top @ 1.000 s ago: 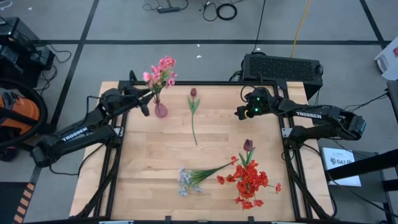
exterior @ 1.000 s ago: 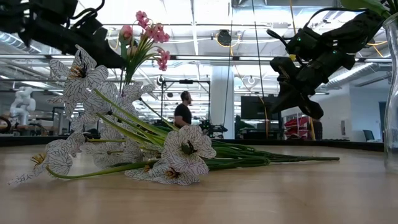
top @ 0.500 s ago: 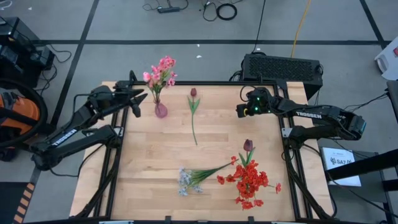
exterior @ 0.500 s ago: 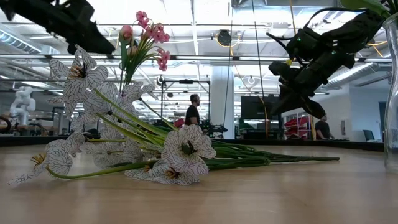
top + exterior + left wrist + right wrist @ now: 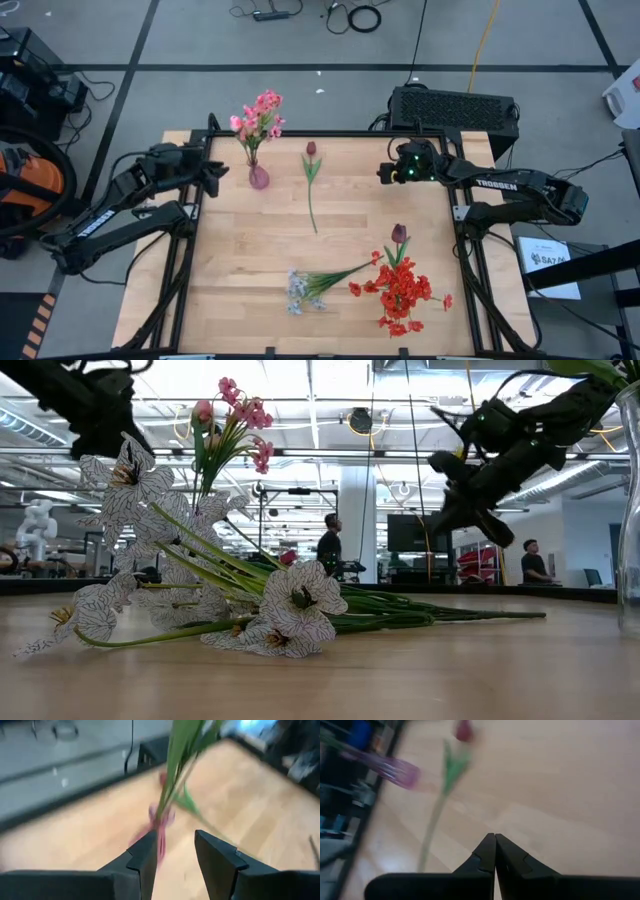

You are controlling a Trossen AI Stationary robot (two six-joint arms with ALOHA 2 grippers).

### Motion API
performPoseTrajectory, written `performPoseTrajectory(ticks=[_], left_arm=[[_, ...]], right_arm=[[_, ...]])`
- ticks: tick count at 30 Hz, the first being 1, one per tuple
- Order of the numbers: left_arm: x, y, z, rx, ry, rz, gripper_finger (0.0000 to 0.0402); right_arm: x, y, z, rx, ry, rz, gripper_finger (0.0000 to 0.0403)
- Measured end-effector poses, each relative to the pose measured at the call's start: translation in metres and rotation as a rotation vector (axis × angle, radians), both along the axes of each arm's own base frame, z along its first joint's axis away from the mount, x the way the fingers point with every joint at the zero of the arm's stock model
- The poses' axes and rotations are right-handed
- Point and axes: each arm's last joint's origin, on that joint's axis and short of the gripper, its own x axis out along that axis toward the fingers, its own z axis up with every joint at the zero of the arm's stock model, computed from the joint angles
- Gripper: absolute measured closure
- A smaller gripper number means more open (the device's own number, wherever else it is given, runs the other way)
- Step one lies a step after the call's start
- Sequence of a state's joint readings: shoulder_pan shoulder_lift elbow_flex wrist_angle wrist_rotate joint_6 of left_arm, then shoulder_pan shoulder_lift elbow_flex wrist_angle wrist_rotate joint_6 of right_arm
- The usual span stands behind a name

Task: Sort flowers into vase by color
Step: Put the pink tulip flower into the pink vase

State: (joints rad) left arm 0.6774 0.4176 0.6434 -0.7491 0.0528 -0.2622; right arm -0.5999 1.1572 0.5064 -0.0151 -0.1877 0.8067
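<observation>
The pink-purple vase (image 5: 259,178) stands near the table's far left corner. A pink spray (image 5: 258,118) sits upright in it by its stems. My left gripper (image 5: 216,171) hangs open just left of the vase (image 5: 160,822), touching nothing. My right gripper (image 5: 384,177) is shut in the air over the far right part of the table. One maroon tulip (image 5: 311,185) lies flat mid-table and also appears in the right wrist view (image 5: 464,730). A second tulip (image 5: 399,236), the red cluster (image 5: 402,290) and the pale blue-white bunch (image 5: 300,290) lie near the near edge.
A black box (image 5: 455,108) sits beyond the table's far right corner. The dark table frame (image 5: 190,240) runs along both sides. Bare wood (image 5: 250,250) shows left of the centre. In the low view a clear glass thing (image 5: 630,510) stands at the right edge, and people walk in the room behind.
My left gripper has drawn back from the vase toward the table's left edge. The pink spray has stayed standing in the vase. The right arm has kept nearly still.
</observation>
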Motion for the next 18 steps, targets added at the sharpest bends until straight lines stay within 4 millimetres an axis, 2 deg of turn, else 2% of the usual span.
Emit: performPoseTrajectory(ticks=[4, 8, 12, 18], left_arm=[[0.001, -0.002, -0.009, -0.069, 0.017, 0.007, 0.0262], [0.002, -0.001, -0.012, -0.073, 0.021, 0.004, 0.0262], [0.002, -0.001, -0.014, -0.077, 0.026, 0.004, 0.0263], [0.003, 0.000, -0.022, -0.105, 0.041, 0.014, 0.0263]], right_arm=[[0.014, 0.001, 0.017, -0.083, -0.117, 0.024, 0.0403], [0.042, -0.001, 0.045, -0.186, -0.106, 0.071, 0.0403], [0.082, -0.010, 0.068, -0.215, -0.028, 0.147, 0.0403], [0.145, -0.028, 0.072, -0.144, 0.221, 0.259, 0.0403]])
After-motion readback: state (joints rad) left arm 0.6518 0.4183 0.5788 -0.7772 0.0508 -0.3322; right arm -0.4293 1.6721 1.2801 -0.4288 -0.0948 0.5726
